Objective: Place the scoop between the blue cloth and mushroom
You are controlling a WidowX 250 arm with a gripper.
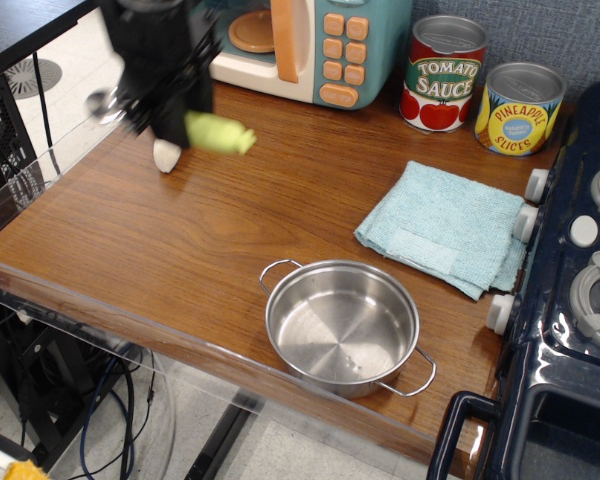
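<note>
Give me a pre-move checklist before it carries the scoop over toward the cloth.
1. Scoop held: ok. It is off the table, its yellow-green handle sticking out from the gripper.
2. Grip quality: cannot tell. The arm is motion-blurred and the fingers are not distinguishable.
3. Drop zone between mushroom and cloth: ok, bare wood there.
4. Mushroom clearance: cannot tell. The arm covers most of it; only the stem base shows.
5. Pot: ok, it sits near the front edge, out of the direct line to the gap.
6. Cloth: ok, lying flat by the stove.
</note>
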